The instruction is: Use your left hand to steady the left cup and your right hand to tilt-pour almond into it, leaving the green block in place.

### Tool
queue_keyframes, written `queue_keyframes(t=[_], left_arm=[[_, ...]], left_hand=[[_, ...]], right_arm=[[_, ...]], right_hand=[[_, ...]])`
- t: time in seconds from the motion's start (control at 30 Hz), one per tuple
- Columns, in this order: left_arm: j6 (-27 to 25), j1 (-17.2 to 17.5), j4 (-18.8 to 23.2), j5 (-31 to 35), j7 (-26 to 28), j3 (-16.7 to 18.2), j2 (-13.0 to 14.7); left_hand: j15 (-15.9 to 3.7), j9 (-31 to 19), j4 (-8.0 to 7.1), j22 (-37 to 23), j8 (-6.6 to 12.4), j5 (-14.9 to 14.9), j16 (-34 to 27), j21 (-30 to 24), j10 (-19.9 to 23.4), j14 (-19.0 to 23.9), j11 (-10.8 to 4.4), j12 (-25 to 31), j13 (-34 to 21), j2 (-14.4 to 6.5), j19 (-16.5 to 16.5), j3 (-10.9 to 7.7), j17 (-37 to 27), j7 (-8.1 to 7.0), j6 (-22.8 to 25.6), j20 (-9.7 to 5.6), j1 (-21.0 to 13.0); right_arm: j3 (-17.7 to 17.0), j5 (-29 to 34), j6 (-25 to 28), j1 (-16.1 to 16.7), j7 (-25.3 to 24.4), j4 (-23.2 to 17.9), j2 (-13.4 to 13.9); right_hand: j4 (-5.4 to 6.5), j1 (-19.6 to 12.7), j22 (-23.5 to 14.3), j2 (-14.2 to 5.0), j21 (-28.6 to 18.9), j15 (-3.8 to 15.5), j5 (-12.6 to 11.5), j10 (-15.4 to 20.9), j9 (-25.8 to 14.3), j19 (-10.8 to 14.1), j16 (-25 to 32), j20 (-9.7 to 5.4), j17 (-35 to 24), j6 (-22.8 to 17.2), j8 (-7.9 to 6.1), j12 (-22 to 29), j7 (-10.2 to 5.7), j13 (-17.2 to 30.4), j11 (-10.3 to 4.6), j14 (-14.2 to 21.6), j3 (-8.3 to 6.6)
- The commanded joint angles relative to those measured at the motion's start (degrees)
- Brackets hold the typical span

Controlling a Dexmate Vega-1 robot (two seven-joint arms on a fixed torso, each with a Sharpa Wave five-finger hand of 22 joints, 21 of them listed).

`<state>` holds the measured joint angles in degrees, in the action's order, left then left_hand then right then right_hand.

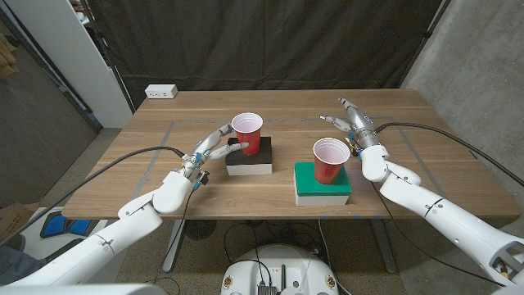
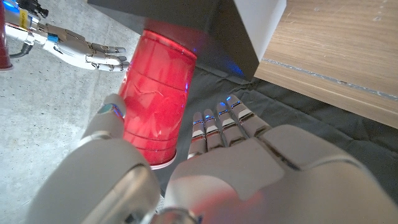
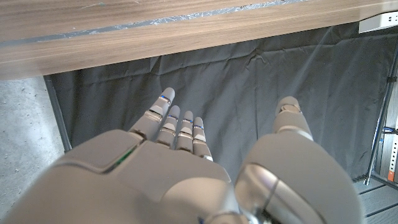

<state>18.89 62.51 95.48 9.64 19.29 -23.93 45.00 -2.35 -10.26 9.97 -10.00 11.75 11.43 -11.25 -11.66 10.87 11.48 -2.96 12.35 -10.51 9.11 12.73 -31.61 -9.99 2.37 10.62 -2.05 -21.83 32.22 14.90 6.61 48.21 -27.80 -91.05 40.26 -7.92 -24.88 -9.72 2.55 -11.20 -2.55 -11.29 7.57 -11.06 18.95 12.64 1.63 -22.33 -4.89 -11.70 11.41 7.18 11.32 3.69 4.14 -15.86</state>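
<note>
**Left hand at its cup, right hand not touching anything**

The left cup (image 1: 247, 131) sits on a black block (image 1: 250, 158) mid-table, and the left hand (image 1: 211, 150) has thumb and fingers open around it. The right cup (image 1: 330, 160) stands on the green block (image 1: 321, 183) nearer the front edge. Just beside it, the right hand (image 1: 350, 124) is spread wide, holding nothing.

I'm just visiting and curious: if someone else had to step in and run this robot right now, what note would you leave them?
Left hand: fingers open around the left cup, which stands on a black block.
Right hand: open, holding nothing, beside and behind the right cup.
Right cup stands upright on the green block.
Under way: steadying the left cup.
Left: grasp the right cup, tilt-pour into the left one, leave the green block where it is.
</note>
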Motion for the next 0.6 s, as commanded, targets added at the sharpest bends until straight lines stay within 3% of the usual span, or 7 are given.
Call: queue_keyframes(t=[0.03,0.37,0.6], left_arm=[[1.2,-2.3,-1.0,2.5,-0.6,-1.5,-1.0],[1.6,-3.7,-1.9,3.1,-0.9,-2.8,-2.1],[1.6,-4.1,-2.8,2.0,-1.6,-3.3,-2.7]], left_hand=[[-1.42,-0.2,0.24,-0.1,0.51,0.1,-0.2,-0.3,0.8,0.5,-0.38,0.2,-0.3,-0.2,0.4,-0.04,-0.2,-0.08,1.2,-1.53,-1.1],[-1.89,-0.2,0.24,-0.1,0.91,0.3,-0.4,-0.5,2.8,2.3,-0.75,0.6,-0.2,-0.8,1.9,-0.3,-0.2,-0.11,3.3,-2.58,-2.6],[-1.93,-0.2,0.19,-0.1,0.87,0.3,-0.5,-0.7,3.3,3.1,-0.48,0.6,-0.2,-1.0,2.7,-0.32,-0.2,-0.12,3.9,-2.41,-3.1]], right_arm=[[-0.4,-0.4,-0.4,0.6,-0.3,-0.2,0.2],[-0.6,-0.8,-0.9,1.0,0.0,-0.5,0.5],[-0.7,-1.0,-0.7,1.2,0.6,-0.9,0.8]], right_hand=[[-0.02,0.2,-0.3,-0.1,-0.3,0.13,0.0,0.4,-0.1,0.5,0.5,-0.05,0.0,-0.2,-0.11,0.3,0.23,0.2,-0.32,0.5,0.21],[-0.01,0.2,-0.3,-0.15,-0.3,0.17,0.0,0.4,-0.1,0.6,0.4,-0.05,0.0,-0.1,-0.04,0.3,0.23,0.1,-0.3,0.5,0.25],[0.0,0.3,-0.3,-0.19,-0.3,0.2,0.0,0.4,-0.1,0.6,0.4,-0.02,0.1,-0.1,-0.03,0.3,0.16,0.1,-0.44,0.4,0.26]])
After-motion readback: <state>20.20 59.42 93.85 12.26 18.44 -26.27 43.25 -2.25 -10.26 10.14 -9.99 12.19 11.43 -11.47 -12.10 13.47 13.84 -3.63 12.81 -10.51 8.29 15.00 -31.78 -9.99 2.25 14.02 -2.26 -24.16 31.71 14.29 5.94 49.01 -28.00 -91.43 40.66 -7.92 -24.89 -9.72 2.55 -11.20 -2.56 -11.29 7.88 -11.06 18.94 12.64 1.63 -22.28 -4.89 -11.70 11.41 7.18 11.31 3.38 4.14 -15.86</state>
